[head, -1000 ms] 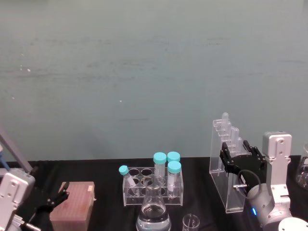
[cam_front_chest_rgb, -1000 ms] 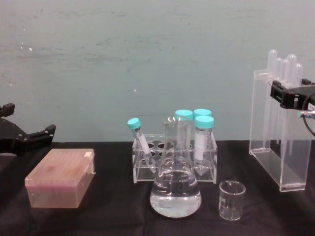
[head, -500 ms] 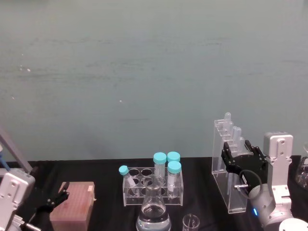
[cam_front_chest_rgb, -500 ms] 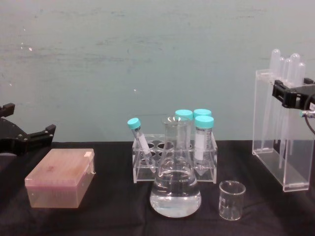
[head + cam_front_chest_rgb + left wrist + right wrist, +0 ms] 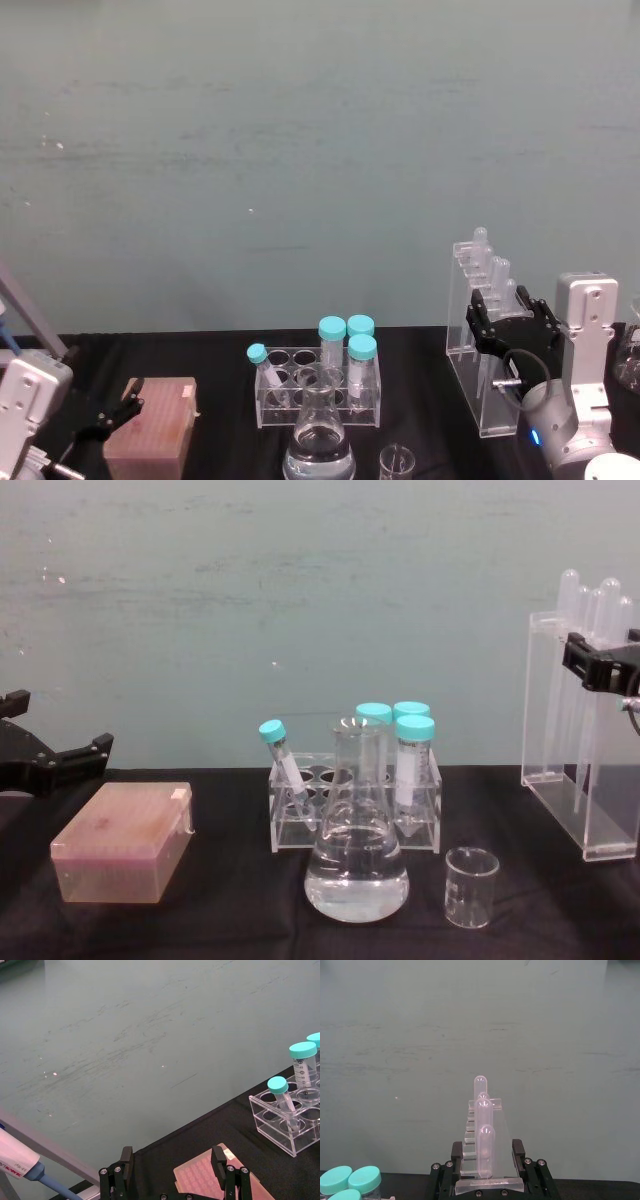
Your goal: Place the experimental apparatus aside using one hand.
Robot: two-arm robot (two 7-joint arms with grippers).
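Fingers of my right gripper [image 5: 502, 312] gripped the tall acrylic rack [image 5: 575, 780], three o'clock from the conical flask [image 5: 356, 865]; my left gripper [image 5: 171, 1162] hung at nine o'clock, fingers spread, empty.

Four cameras, one bench [image 5: 220, 930]
Head looked down, chest looked level across; both shared the flask [image 5: 319, 440]. Wrist cameras faced the wall [image 5: 150, 1035], close.
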